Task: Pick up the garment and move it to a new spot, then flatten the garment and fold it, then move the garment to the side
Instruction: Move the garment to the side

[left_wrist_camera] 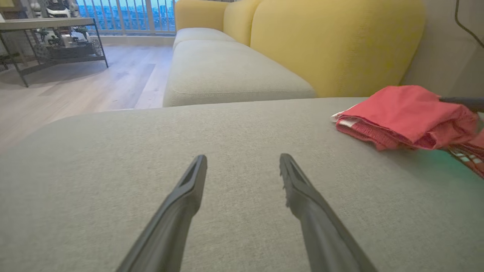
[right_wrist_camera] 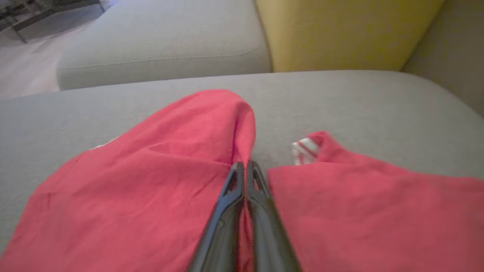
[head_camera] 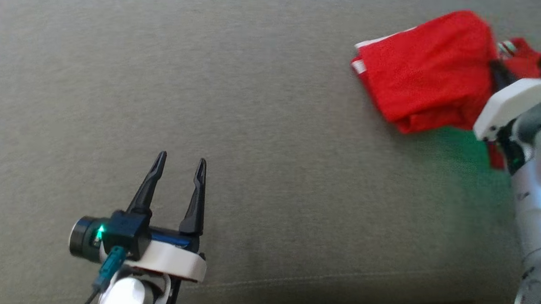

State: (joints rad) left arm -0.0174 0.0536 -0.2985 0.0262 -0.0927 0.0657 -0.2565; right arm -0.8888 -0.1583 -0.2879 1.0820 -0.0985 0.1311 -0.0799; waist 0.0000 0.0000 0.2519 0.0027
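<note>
The red garment (head_camera: 432,68) lies bunched on the grey cushion (head_camera: 254,100) at the upper right of the head view. The right end effector (right_wrist_camera: 245,168) is clenched on a raised fold of it, with cloth pinched between the fingers. The left end effector (head_camera: 182,163), at the lower left, stands released over the cushion, well apart from the garment.

Soft daylight; wrist views blurred, edges warped.
</note>
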